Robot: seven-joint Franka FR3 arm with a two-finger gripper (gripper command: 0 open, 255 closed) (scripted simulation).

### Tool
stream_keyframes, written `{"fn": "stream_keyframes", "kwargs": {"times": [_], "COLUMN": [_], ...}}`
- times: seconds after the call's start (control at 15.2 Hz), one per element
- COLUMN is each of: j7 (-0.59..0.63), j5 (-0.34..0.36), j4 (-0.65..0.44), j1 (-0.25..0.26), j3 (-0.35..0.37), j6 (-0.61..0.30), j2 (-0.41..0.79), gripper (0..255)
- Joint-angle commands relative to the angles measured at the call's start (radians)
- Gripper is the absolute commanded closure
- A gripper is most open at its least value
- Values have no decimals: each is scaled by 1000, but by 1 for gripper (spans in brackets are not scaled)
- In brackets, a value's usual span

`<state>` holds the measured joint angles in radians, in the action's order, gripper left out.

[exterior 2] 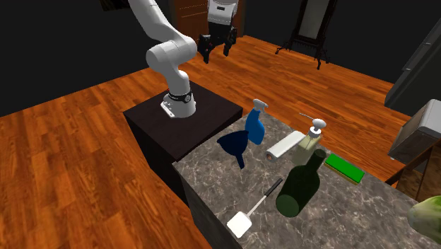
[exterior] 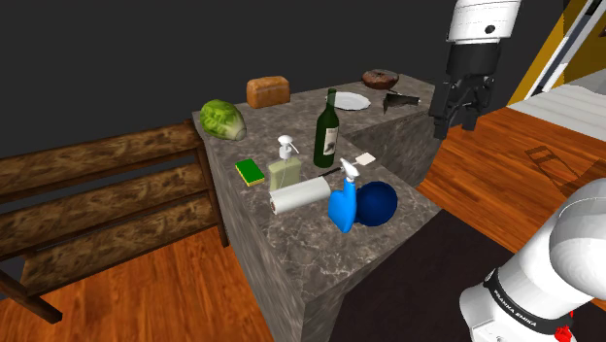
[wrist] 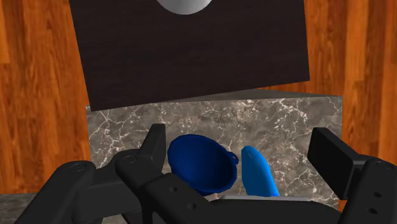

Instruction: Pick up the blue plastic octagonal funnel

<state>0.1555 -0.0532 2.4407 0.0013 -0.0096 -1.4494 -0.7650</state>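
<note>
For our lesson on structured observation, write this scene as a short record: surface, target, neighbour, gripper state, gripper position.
surface: grey marbled counter
target: dark blue funnel, near one end of the counter
neighbour: lighter blue spray bottle, right beside the funnel
gripper state: all-black two-finger gripper, open, empty
gripper position: in the air, well apart from the funnel

The funnel (exterior: 377, 204) is deep blue and smooth, with a wide bowl that narrows to a short spout. It lies on its side on the grey marbled worktop (exterior: 320, 248), close to the edge. In the shoulder view it sits just right of the frame's middle, its rounded bowl showing. In the second exterior view it is at the centre, spout slanting to the lower right. In the wrist view its open mouth shows at lower centre.
</note>
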Motion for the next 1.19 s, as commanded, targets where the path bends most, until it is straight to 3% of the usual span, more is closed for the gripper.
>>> {"fn": "stream_keyframes", "kwargs": {"times": [0.0,0.53,1.12], "j7": [0,35,66], "j5": [0,-3,-14], "j4": [0,8,-84], "j1": [0,-27,-51], "j3": [0,-9,-30], "j6": [0,-227,-429], "j2": [0,287,656], "gripper": [0,0,0]}}
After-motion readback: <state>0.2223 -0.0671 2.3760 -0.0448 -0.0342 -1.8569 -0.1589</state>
